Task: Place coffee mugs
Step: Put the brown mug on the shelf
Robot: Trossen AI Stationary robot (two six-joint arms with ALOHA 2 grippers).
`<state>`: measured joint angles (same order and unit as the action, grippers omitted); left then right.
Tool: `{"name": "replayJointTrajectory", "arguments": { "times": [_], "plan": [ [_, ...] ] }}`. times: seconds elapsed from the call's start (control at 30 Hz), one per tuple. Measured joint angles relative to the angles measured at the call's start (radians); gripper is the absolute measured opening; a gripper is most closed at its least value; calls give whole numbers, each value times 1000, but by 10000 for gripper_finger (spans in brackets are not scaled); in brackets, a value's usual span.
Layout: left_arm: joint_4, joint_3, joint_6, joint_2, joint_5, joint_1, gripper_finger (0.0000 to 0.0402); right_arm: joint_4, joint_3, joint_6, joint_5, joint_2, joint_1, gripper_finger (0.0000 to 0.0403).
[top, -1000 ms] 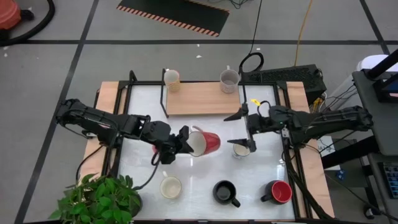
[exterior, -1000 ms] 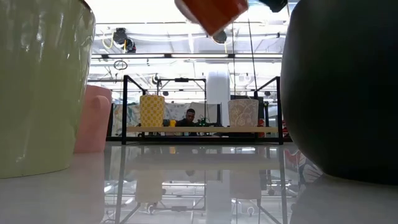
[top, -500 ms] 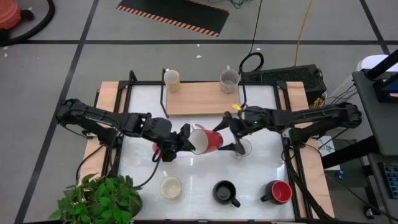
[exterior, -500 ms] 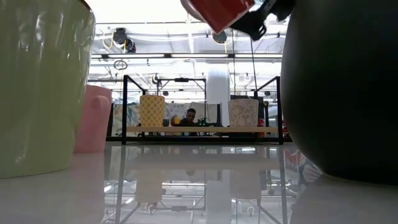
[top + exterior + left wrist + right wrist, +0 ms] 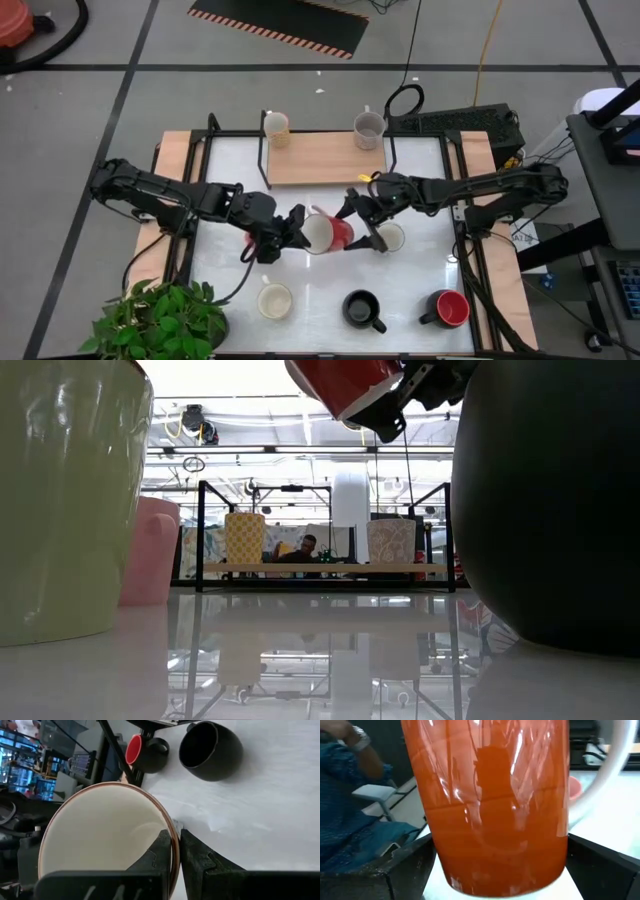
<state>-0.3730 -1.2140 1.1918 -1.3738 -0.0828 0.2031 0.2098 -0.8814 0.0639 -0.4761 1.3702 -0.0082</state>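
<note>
1. Handing over mid-air: left gripper [image 5: 291, 226] is clenched on the rim of the glossy reddish ceramic mug with cream inside [image 5: 327, 232], held tilted above the white table [image 5: 430, 270].
2. Right gripper [image 5: 362, 217] is spread wide with a finger on either side of the mug body (contact not clear).
3. Next, by my read: right closes on the body, then left lets go.
4. Wooden shelf [image 5: 315, 160] beyond both grippers holds a cream mug [image 5: 276, 127] and a grey mug [image 5: 368, 129].
</note>
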Motion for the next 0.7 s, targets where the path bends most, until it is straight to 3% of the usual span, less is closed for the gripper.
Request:
{"name": "replayJointTrajectory", "arguments": {
  "times": [0.13,0.7],
  "plan": [
    [-1,0,-17,-1,-6,-3,22,45,0,8,-47,24,0,394],
    [26,0,-15,-1,15,-8,22,72,1,23,-61,23,-12,394]
  ]
}}
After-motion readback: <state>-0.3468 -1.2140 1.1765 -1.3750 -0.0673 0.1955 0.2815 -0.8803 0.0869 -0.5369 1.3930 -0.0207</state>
